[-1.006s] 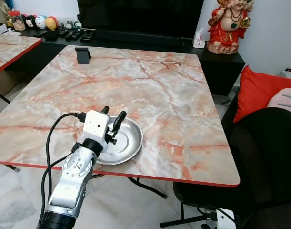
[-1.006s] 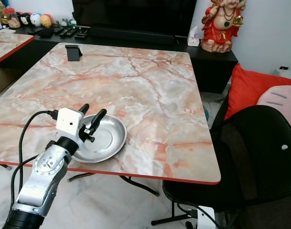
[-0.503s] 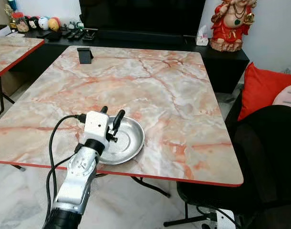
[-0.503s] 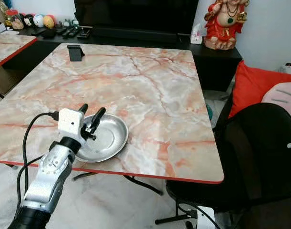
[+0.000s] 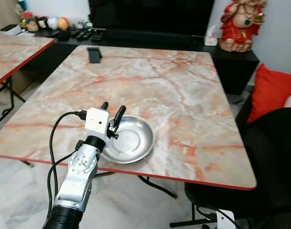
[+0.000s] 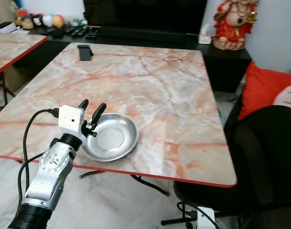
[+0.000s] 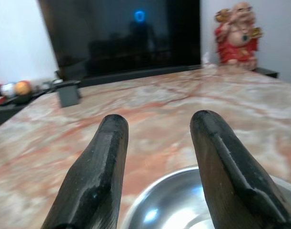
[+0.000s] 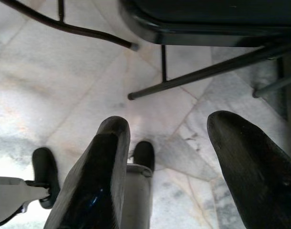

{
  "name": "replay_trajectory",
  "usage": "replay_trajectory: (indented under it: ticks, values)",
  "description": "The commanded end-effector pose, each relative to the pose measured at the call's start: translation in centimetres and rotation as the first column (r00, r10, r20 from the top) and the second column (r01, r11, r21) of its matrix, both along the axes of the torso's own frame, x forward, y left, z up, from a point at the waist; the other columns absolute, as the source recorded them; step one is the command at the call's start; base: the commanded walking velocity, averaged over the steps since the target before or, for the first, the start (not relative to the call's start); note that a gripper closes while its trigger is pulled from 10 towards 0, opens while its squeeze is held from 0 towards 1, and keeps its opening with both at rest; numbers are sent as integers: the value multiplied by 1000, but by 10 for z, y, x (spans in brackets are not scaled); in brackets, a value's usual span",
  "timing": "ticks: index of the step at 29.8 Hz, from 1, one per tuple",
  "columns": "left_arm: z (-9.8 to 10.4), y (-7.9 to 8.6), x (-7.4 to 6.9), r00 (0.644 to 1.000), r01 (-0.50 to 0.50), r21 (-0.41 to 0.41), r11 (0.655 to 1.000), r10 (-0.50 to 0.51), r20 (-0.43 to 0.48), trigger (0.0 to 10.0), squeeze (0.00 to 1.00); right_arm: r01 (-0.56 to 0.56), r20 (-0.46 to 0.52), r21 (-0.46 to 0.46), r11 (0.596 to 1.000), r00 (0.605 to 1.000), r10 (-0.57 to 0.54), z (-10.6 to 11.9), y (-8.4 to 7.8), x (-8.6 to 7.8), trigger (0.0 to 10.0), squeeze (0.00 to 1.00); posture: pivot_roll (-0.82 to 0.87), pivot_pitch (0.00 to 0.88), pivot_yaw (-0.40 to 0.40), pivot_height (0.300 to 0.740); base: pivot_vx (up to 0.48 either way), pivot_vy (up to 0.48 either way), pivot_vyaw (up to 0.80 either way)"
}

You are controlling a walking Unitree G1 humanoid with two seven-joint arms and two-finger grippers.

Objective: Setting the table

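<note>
Left gripper hovered at the near rim of the shallow round steel dish, jaws apart, holding nothing; dish sat on the marble-patterned table near its edge, likely a place setting. Right gripper hung over the floor, jaws apart, empty.

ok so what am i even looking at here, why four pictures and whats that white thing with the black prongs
It is a humanoid robot setting a table. Two pictures come from the two eyes of its head camera, looking down at a marble-patterned table. The white block with black prongs is its left gripper, held at the near rim of a shallow steel bowl that sits on the table; the prongs are apart and hold nothing. Far back stands a small dark phone stand. The other two pictures come from cameras on the wrists. The left one looks past its fingers over the bowl. The right gripper hangs idle, open, facing the tiled floor.
</note>
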State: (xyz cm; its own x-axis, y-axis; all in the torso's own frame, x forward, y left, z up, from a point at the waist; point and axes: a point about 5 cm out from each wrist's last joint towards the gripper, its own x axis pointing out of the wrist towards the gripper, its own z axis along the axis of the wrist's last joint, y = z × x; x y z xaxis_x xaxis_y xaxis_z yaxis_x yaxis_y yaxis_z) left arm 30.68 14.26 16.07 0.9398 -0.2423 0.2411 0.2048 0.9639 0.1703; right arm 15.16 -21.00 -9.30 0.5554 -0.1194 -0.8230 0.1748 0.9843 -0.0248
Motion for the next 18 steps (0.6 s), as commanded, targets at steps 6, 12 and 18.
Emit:
replay_trajectory:
  ticks: [6,12,18]
  values:
    - [3,2,2,1000,-7,-1,1000,7,10,10000,0,5,5,-1,1000,1000,-5,0,-1,0,10000,0,84,0,-23,740,0,301,0]
    - [5,0,3,1000,-1,-7,1000,1,13,10000,0,5,4,-1,1000,1000,-5,1,0,1,10000,0,98,0,-29,740,0,309,0]
    - [4,-1,3,1000,3,-9,1000,-3,10,10000,0,8,6,2,1000,1000,-8,1,0,2,10000,0,99,0,-26,740,0,324,0]
